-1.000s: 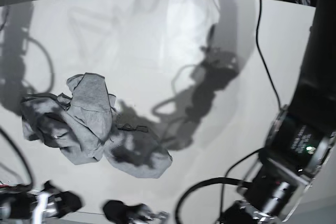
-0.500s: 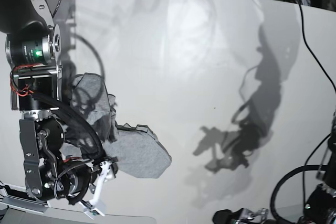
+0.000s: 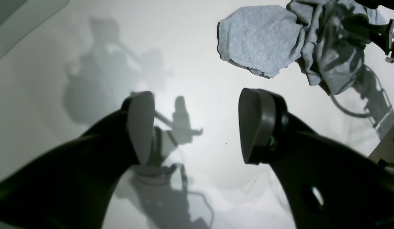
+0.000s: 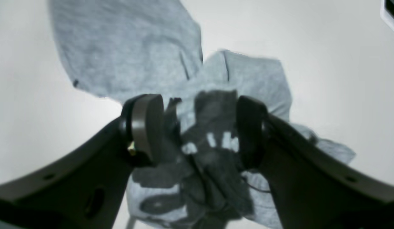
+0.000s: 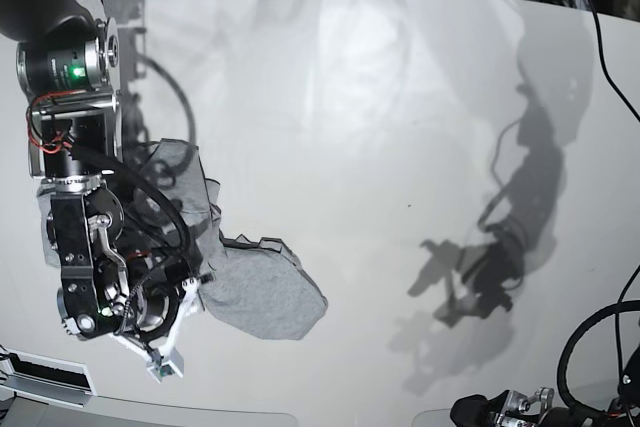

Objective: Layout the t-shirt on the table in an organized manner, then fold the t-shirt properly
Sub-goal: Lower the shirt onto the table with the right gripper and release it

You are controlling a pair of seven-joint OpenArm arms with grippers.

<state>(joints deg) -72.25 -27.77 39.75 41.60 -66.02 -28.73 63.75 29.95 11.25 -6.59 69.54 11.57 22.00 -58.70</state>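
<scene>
T-shirt (image 4: 197, 133) btwn right tool (image 4: 197, 130) jaws.

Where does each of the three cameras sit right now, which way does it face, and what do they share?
Base: high above the table, looking down; the right arm stands over the crumpled t-shirt.
Left wrist: behind the left gripper, facing bare tabletop; open jaws show, the t-shirt lies beyond.
Right wrist: behind the right gripper, looking down; open jaws straddle a bunch of the t-shirt.
Shared: all three show the grey t-shirt on the table.
</scene>
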